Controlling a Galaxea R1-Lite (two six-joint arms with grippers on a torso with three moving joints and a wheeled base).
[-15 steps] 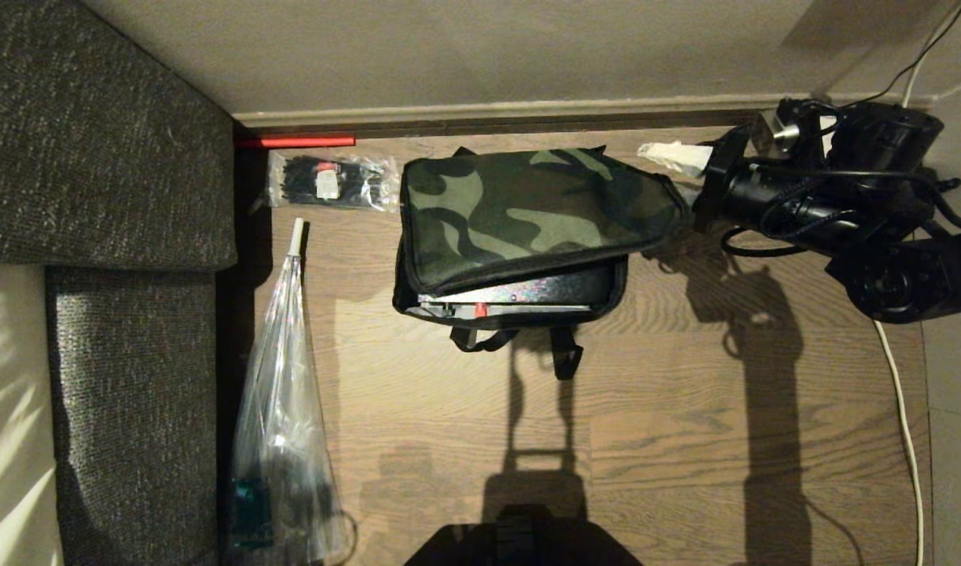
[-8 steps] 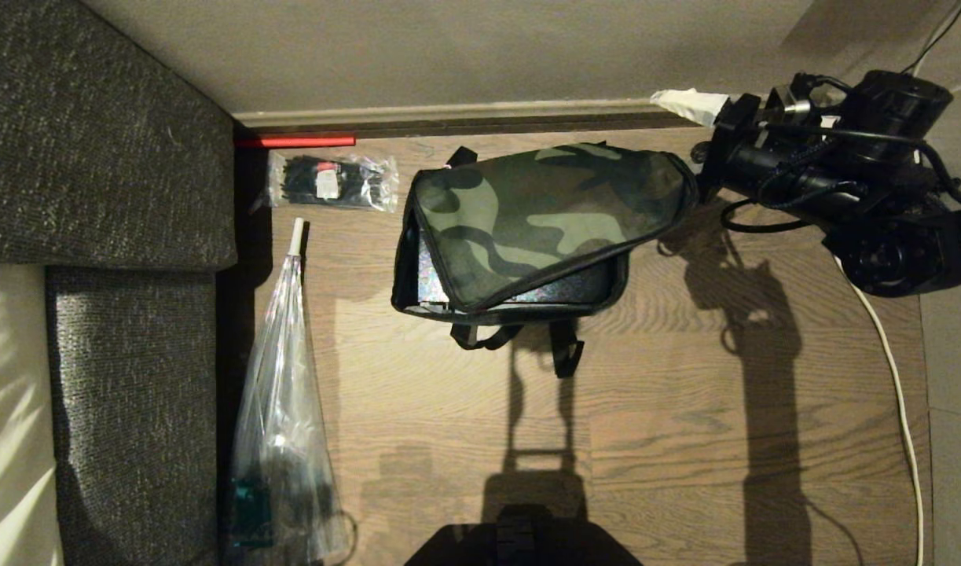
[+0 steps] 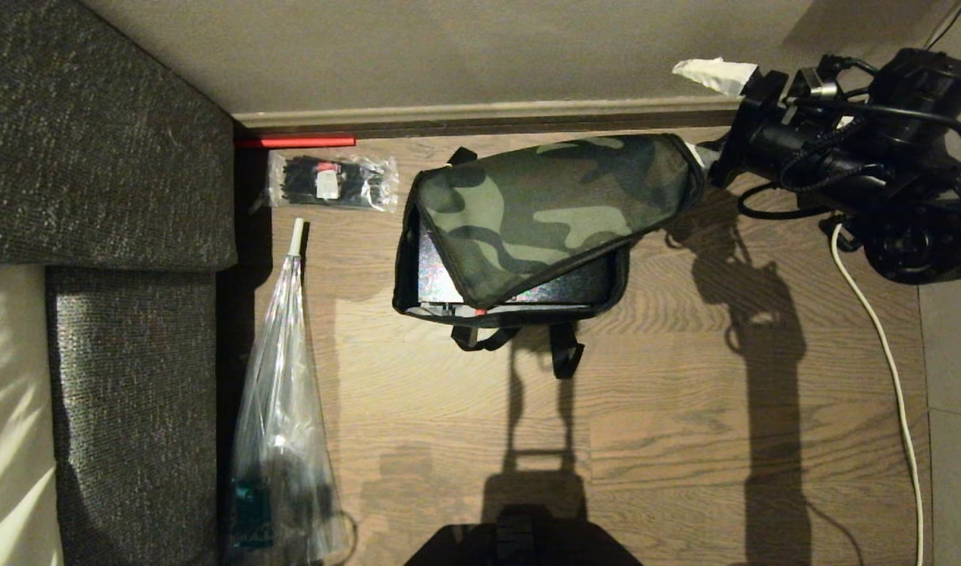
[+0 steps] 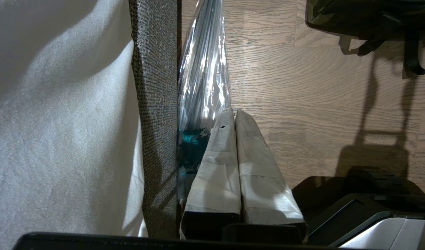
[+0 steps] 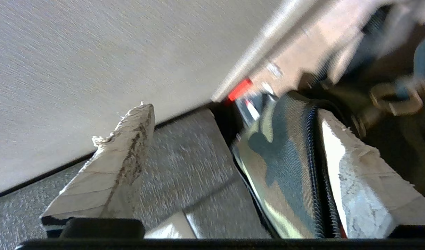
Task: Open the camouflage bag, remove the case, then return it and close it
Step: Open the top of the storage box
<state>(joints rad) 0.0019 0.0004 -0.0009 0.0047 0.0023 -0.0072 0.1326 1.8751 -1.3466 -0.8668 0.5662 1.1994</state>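
White tape wraps both fingers of the right gripper [image 3: 704, 110], which stands spread wide at the right end of the camouflage bag [image 3: 543, 212]. One finger [image 3: 714, 75] sticks up and back toward the wall [image 3: 449, 47], free of everything; the other is mostly hidden behind the raised corner of the lid. In the right wrist view the lid's edge and zipper [image 5: 311, 166] lie against the inner face of one taped finger [image 5: 358, 184], while the other finger [image 5: 115, 166] stands well apart from it with nothing between. So the jaws are released, not clamped on the fabric, though the lid's corner rests against one pad.

The bag sits on the wooden floor [image 3: 684, 409] near the skirting, its long axis running left to right across the head view, parallel to the wall. Its lid is skewed: the right end is lifted and the left end droops down over the front, so the opening faces the robot. Inside, under the lid, the case [image 3: 527, 287] shows as a dark flat box with a small red spot at its front edge. Two black straps [image 3: 527, 346] trail from the front side toward the robot.

The left gripper [image 4: 235, 116] hangs pressed together beside the grey sofa [image 4: 155, 104], high above a clear plastic umbrella [image 4: 203, 69], away from the work.
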